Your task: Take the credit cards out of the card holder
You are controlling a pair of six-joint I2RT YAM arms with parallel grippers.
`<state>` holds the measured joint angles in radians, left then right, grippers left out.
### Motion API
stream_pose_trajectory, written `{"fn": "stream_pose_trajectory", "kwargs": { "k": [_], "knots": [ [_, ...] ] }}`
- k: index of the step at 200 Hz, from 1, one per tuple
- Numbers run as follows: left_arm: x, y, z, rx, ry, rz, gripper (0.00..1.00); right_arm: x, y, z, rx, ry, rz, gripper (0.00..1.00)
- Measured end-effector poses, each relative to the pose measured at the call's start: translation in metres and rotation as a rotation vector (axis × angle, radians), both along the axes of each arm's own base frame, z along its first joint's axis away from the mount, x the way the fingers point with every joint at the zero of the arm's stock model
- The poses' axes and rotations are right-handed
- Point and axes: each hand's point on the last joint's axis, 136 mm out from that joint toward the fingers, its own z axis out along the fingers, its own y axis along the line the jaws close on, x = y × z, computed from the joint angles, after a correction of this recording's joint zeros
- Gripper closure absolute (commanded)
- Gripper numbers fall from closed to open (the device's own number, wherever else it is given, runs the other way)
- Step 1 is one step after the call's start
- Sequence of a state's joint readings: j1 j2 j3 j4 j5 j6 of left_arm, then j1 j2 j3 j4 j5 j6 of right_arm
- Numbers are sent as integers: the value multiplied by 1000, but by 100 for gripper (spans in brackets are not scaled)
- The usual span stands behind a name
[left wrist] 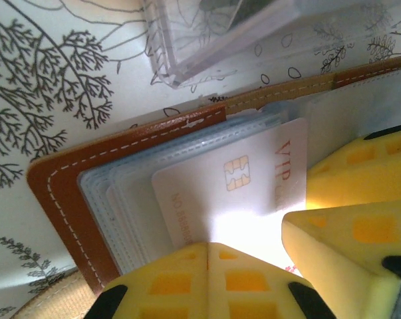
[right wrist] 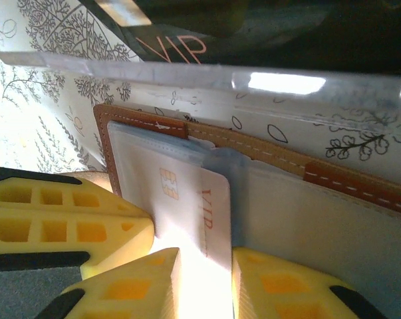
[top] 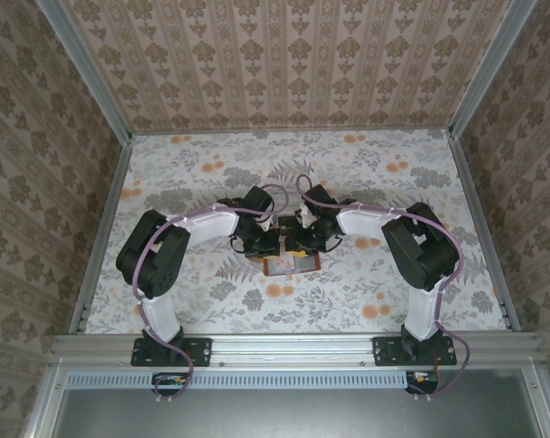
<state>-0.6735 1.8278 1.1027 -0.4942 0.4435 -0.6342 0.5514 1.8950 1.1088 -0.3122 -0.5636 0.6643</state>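
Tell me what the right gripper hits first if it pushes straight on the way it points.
The white VIP chip card lying between the right gripper's jaws; beyond it, the brown leather card holder's stitched edge. Depth is unclear.

The table (top: 202, 173) has a pale top printed with grey foliage and scattered orange blossoms. Two things lie directly on it. The card holder (top: 293, 265) lies open and flat on the print, reddish-brown leather with white stitching. In the left wrist view it spreads out ahead and to the left of the left claw (left wrist: 207, 256), and in the right wrist view its stitched edge runs just beyond the right claw (right wrist: 207, 262). The clear plastic tray (left wrist: 207, 46) rests on the table past the card holder's far edge, on the side away from both claws. It sits just beside that edge, and whether the two touch cannot be told.
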Motion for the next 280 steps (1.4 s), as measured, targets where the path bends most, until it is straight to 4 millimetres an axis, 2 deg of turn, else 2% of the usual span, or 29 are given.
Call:
{"fn": "stream_pose_trajectory", "kwargs": {
  "k": [54,95,160,244,280],
  "knots": [
    [0,0,1,0,-2,0,99,-1,0,1,5,7,-9,88],
    [0,0,1,1,-1,1,99,0,-1,2,6,8,-11,92],
    [0,-2,2,-10,-3,-2,99,1,-6,8,5,-8,-8,93],
    [-4,4,-2,22,8,1,100,0,-38,4,-102,-9,-14,93],
    [-5,7,-4,33,11,3,98,0,-39,5,-103,-11,-11,92]
  ]
}}
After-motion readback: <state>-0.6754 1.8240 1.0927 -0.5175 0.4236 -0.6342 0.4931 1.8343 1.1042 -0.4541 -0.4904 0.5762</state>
